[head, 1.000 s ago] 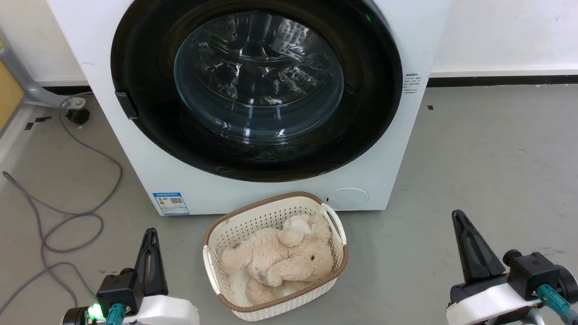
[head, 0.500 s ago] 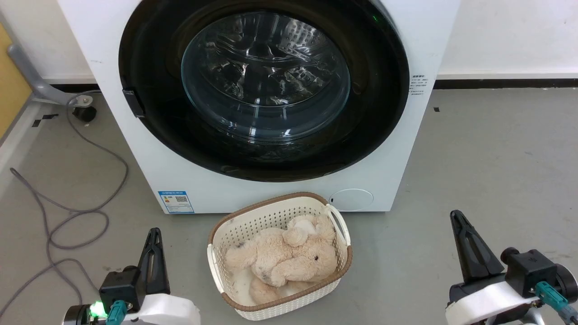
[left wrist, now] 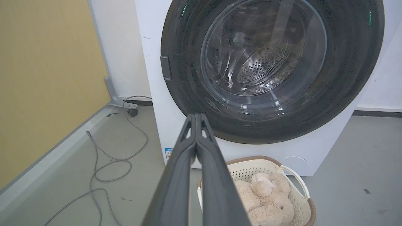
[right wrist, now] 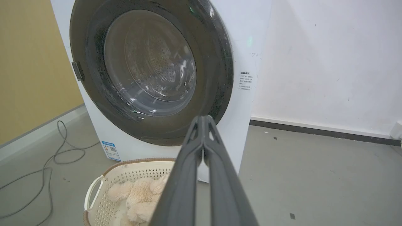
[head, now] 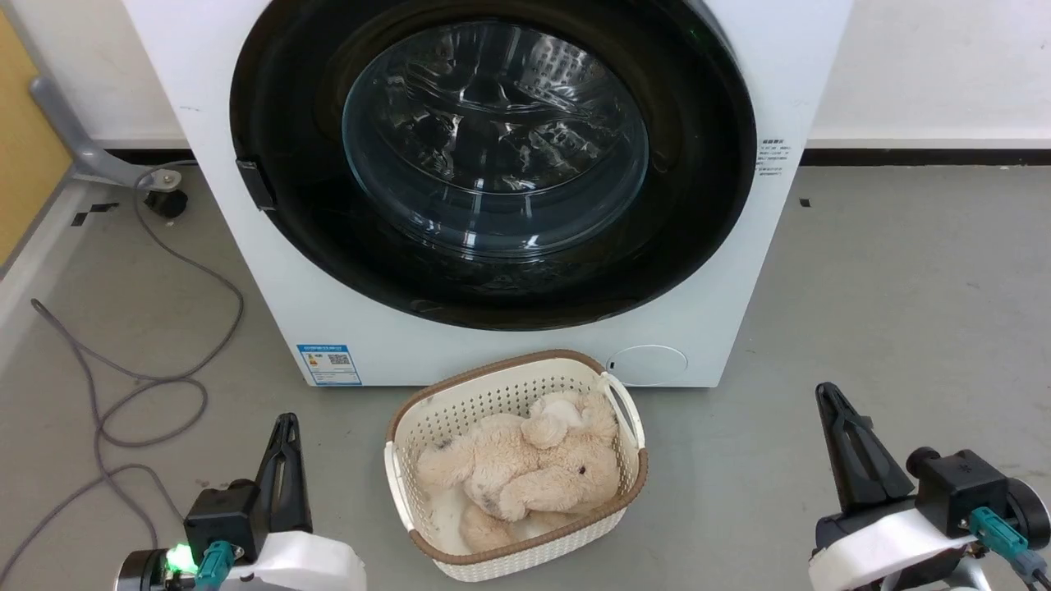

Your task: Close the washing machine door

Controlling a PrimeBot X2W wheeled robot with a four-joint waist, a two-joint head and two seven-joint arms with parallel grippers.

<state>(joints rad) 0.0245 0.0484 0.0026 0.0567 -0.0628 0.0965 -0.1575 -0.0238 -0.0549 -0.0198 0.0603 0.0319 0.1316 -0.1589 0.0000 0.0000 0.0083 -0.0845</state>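
washing machine door [head: 493, 139] sits shut, flat against the front of the washing machine [head: 386, 349], glass bowl centred over the porthole. steel drum [left wrist: 260, 67] visible through the glass. small black tab [head: 256, 184] on the door's left edge. blue label [head: 328, 364] low on the machine's front, left side. cream basket [head: 493, 394] on the floor just in front of the machine, plush toy [head: 525, 476] lying inside it. grey cable [head: 152, 380] looped on the floor left of the machine. left gripper [head: 285, 420] in front of the machine toward its left side, fingers clenched together, empty. right gripper [head: 823, 390] in front and right of the machine, fingers pressed together, empty. both well apart from the door.
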